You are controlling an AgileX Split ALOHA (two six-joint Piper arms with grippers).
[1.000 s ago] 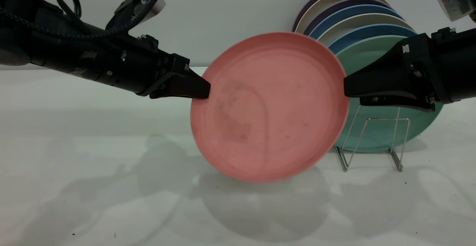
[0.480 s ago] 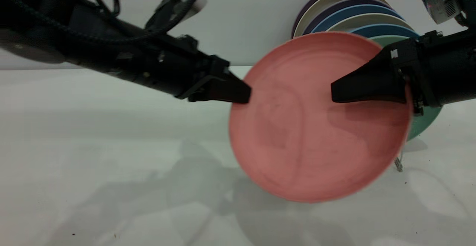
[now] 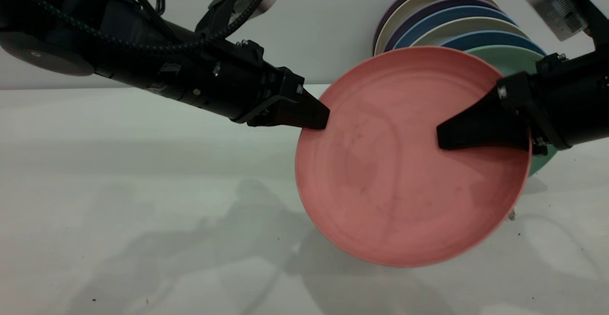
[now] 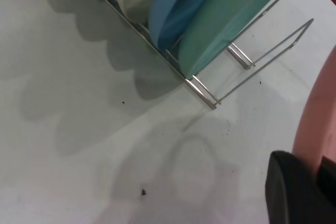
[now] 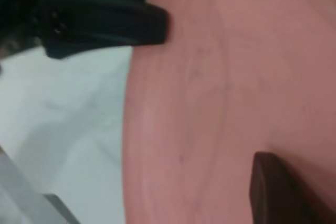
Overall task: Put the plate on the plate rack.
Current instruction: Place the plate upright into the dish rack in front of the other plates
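Observation:
The salmon-pink plate (image 3: 399,177) stands nearly upright, facing the exterior camera, held off the table in front of the plate rack (image 4: 262,61). My left gripper (image 3: 319,117) is shut on its left rim. My right gripper (image 3: 445,139) is shut on its right side, with one finger lying across the plate's face. The plate hides most of the rack in the exterior view; only a wire foot (image 3: 511,216) shows. The left wrist view shows the plate's rim (image 4: 315,124) between the fingers (image 4: 294,192), close beside the rack's empty front loop. The right wrist view shows the plate's face (image 5: 220,103).
A teal-green plate (image 3: 504,60) stands in the rack just behind the pink one, with several blue, cream and purple plates (image 3: 442,15) behind it. The white table (image 3: 142,186) stretches to the left and front.
My left gripper has carried the pink plate to the right and a little lower, so it now covers the rack's front. The right finger now reaches across the plate's face.

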